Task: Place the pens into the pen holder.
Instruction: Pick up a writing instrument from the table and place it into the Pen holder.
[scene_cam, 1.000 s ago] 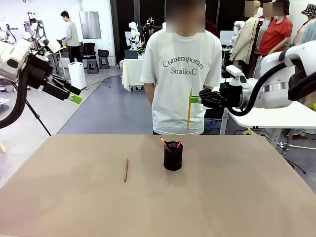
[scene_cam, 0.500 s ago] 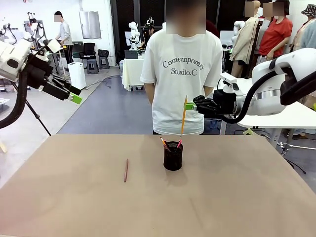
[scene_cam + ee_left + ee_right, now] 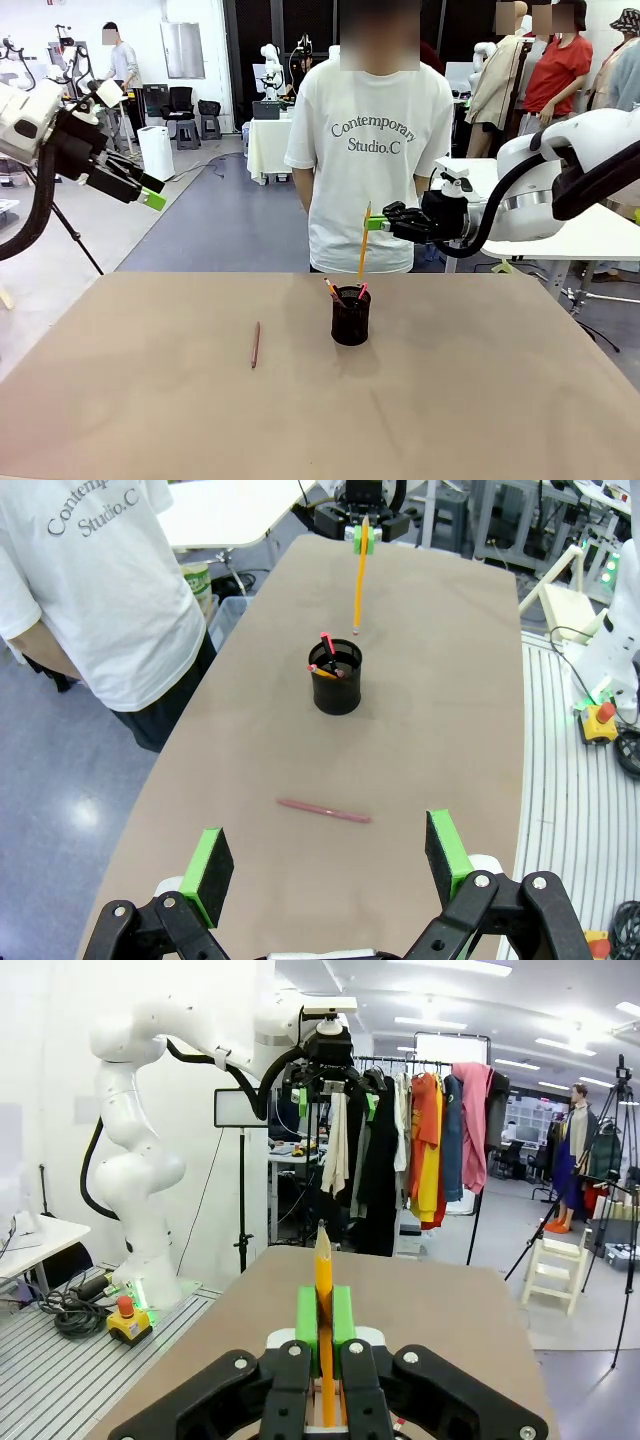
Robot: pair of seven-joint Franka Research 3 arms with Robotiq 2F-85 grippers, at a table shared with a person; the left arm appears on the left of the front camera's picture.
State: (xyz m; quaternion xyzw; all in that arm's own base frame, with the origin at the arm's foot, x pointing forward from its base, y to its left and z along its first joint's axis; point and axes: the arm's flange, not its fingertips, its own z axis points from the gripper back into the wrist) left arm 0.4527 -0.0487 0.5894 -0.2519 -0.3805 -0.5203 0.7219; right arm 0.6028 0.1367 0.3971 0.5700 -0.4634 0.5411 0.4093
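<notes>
My right hand (image 3: 372, 222) is clamped on the yellow pencil (image 3: 363, 248), which hangs nearly upright with its tip just above the pen holder (image 3: 351, 320). The holder stands toward the far edge of the tabletop (image 3: 480, 400), about mid-width, with at least three pens (image 3: 331, 289) and pencils in it. A reddish-brown pen (image 3: 256, 345) lies flat between the holder and the left edge. My left hand (image 3: 152, 192) hangs high above the left part of the table, fingers apart, holding nothing.

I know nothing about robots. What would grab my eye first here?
The right gripper pinches a yellow pencil upright, its tip close above the black mesh pen holder in the middle of the table. A reddish-brown pen lies alone to the holder's left, and a person in a white T-shirt stands at the far side.
</notes>
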